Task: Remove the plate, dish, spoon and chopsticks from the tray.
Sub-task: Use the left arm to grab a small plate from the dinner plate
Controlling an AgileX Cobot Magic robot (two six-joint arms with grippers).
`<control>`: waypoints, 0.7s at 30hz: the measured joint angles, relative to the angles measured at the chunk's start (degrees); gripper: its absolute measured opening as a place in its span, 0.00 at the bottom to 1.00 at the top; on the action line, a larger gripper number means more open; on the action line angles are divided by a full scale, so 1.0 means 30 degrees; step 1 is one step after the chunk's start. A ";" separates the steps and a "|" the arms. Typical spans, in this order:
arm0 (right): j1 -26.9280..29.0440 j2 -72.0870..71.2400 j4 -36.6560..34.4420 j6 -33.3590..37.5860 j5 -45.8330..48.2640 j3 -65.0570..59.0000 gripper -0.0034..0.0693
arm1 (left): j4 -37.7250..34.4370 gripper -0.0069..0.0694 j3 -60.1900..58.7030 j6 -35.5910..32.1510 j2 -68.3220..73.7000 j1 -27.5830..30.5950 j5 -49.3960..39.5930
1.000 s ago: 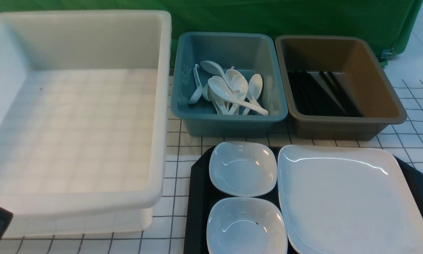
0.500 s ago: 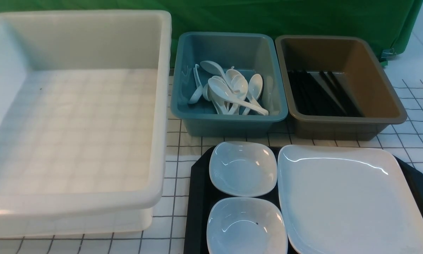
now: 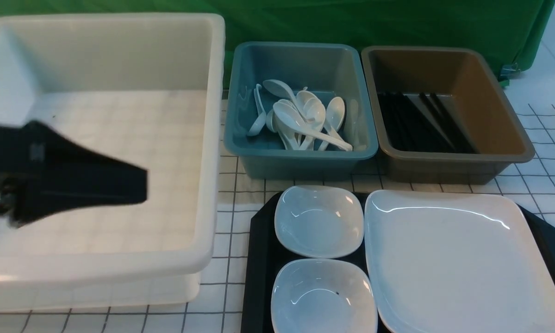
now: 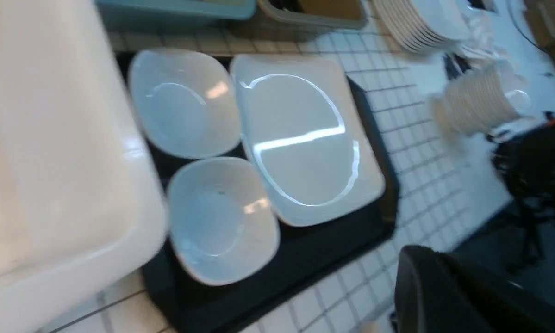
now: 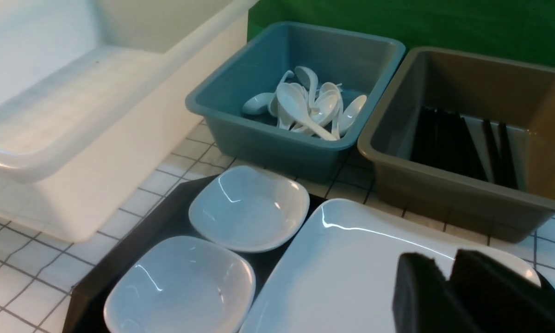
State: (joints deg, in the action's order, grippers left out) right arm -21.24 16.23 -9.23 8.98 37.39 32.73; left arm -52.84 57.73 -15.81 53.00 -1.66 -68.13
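The plate (image 3: 462, 259) lies flat on the right part of the tray (image 3: 258, 259), its left edge just beside the far dish (image 3: 319, 221) and the near dish (image 3: 322, 296). I see no spoon or chopsticks on the tray. Spoons (image 3: 300, 121) are piled in the blue tub (image 3: 300, 155) and black chopsticks (image 3: 420, 125) lie in the brown tub (image 3: 453, 158). My left gripper (image 3: 140, 185) hangs over the white tub (image 3: 120, 262), pinched together with nothing in it. My right gripper (image 5: 448, 282) hovers clear of the plate, fingers parted only a crack, empty. I judge the plate stiff, glossy, slick and likely breakable, and wide enough to tip in a one-sided hold. I would pinch its raised rim deep at the right edge, where bare tray leaves a finger room underneath.
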 joint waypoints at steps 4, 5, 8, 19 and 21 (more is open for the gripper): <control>0.0000 0.0000 0.0000 0.0000 0.0000 0.0000 0.22 | -0.0321 0.12 0.0293 0.0511 0.2090 -0.3894 0.1518; 0.0000 0.0000 0.0000 0.0000 0.0000 0.0000 0.22 | 0.0617 0.12 0.0293 0.1241 0.2443 -0.4882 0.2012; 0.0000 0.0000 0.0000 0.0000 0.0000 0.0000 0.22 | 0.4735 0.12 0.0347 0.4799 0.4114 -0.8573 0.2646; 0.0000 0.0000 0.0000 0.0000 0.0293 0.0000 0.23 | 1.2566 0.27 0.5639 0.8686 1.2253 -1.5084 0.0670; 0.0000 0.0000 0.0000 0.0000 0.0404 0.0000 0.23 | 1.3850 0.33 0.6579 0.8661 1.3621 -1.5199 0.0241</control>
State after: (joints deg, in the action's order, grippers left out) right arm -21.24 16.23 -9.23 8.98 38.60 32.73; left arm -11.29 77.47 10.17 93.86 -47.26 -67.41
